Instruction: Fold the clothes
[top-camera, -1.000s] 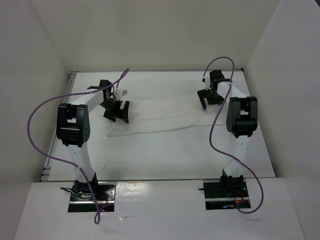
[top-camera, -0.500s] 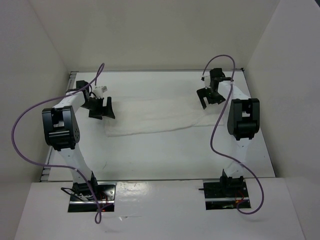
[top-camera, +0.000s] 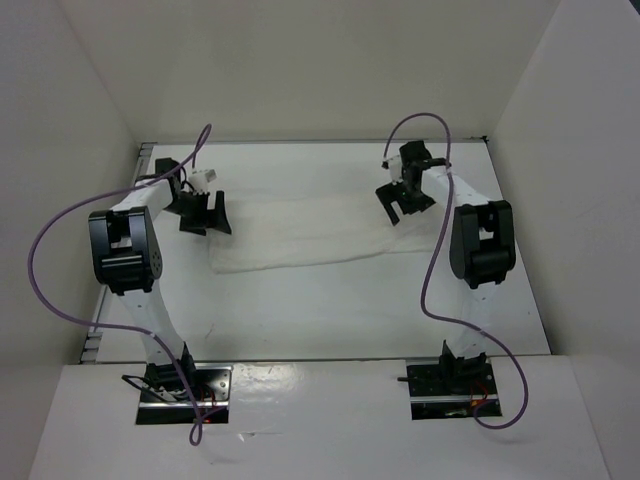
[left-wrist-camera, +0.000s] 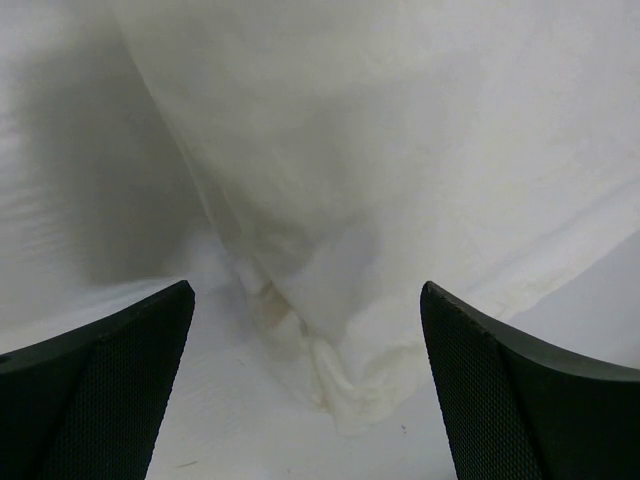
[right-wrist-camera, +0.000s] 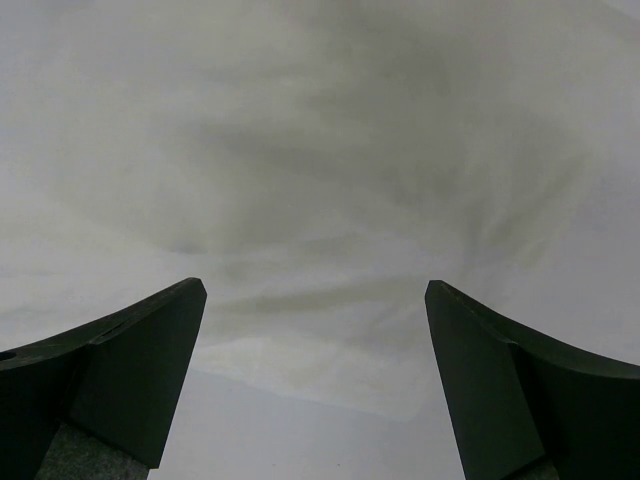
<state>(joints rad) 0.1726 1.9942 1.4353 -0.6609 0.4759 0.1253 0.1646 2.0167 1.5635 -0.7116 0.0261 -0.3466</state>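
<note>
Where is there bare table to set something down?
The widest bare patch of table lies between the white garment and the near edge. A narrower strip runs behind the garment, along the back wall. Crowded spots: the garment's two ends, where the left gripper and right gripper hover open.

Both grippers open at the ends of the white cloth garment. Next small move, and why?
Probably lower the left gripper onto the bunched left corner of the thin, wrinkled white garment and close. Its jaws stand open, with that corner lying between them in the left wrist view. The right gripper, also open, hangs over the opposite end. Neither holds anything.
</note>
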